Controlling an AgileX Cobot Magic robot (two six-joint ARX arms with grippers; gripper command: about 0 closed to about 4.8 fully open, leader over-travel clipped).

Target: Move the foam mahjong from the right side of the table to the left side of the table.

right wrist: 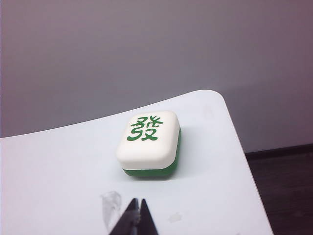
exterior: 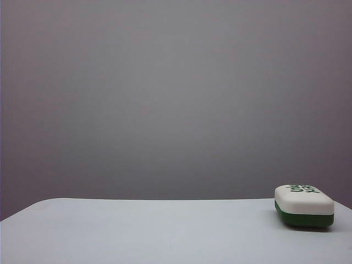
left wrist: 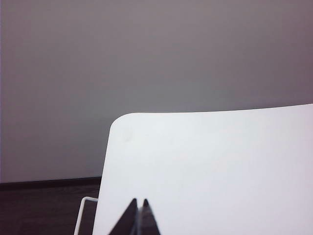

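Foam mahjong (exterior: pixel 304 204) waiting on the right side of the table (exterior: pixel 137 231), not yet picked up.

The block is seen lying flat near the table's right far corner, white half up, green half down, with the green mark facing up. In the right wrist view it (right wrist: pixel 149 143) is placed straight ahead of the right end effector (right wrist: pixel 139 208), well apart from it, with nothing held. Its long side seems to run away from that end effector, toward the table's far edge. The right end effector's tips are pressed together. The left end effector (left wrist: pixel 139 208) is also closed and empty, over the left part of the table (left wrist: pixel 210 161), where no block is seen. The right arm is judged to be the nearer one, so the first reach is best made by it.
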